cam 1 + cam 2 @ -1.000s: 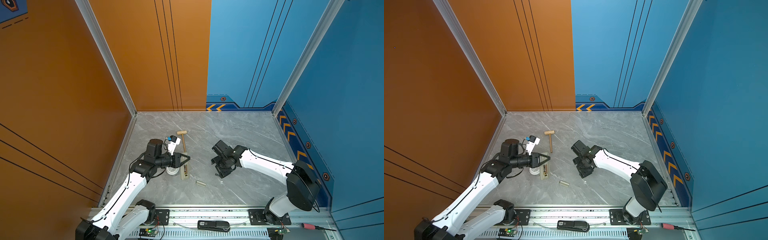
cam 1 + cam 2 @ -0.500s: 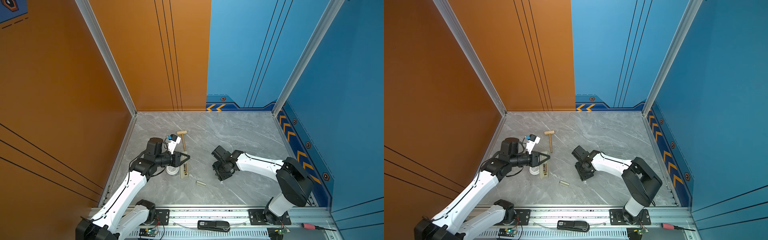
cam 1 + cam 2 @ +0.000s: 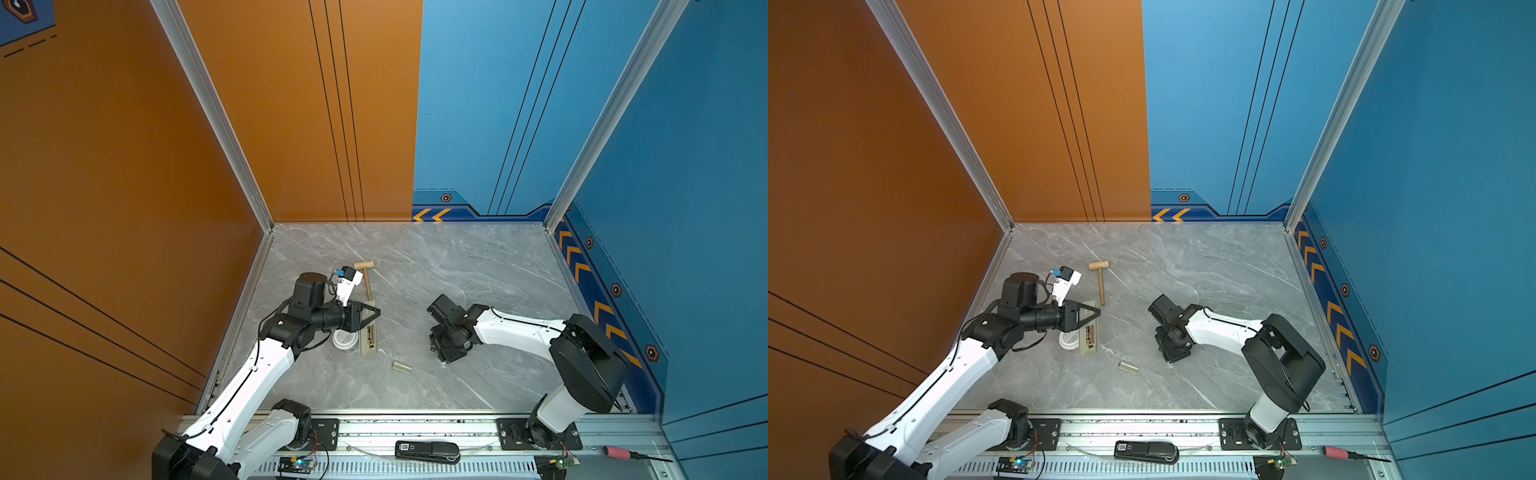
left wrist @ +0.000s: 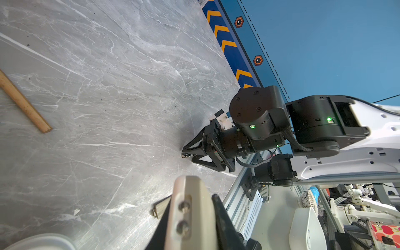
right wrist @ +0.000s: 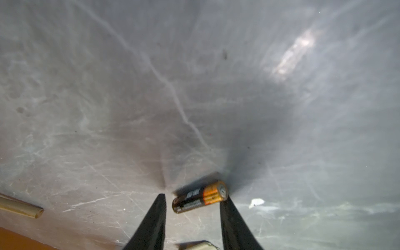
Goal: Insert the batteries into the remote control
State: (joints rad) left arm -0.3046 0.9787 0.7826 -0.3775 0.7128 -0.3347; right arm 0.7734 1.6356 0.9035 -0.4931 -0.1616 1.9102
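1. Claw of left arm (image 4: 192, 197): clamped on slim beige-grey plastic remote control (image 4: 191, 218).
2. Claw of right arm (image 5: 193, 195): jaws parted, straddling 1 black-and-orange cylindrical battery (image 5: 200, 198) lying on grey marbled worktop (image 5: 194, 86); orange end touches 1 finger (image 5: 232, 216), gap at other.

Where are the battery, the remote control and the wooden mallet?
battery (image 5: 200, 198): right wrist view, middle of its body.
remote control (image 4: 201, 216): left wrist view, its beige back.
wooden mallet (image 3: 368, 284): a top view, its handle.
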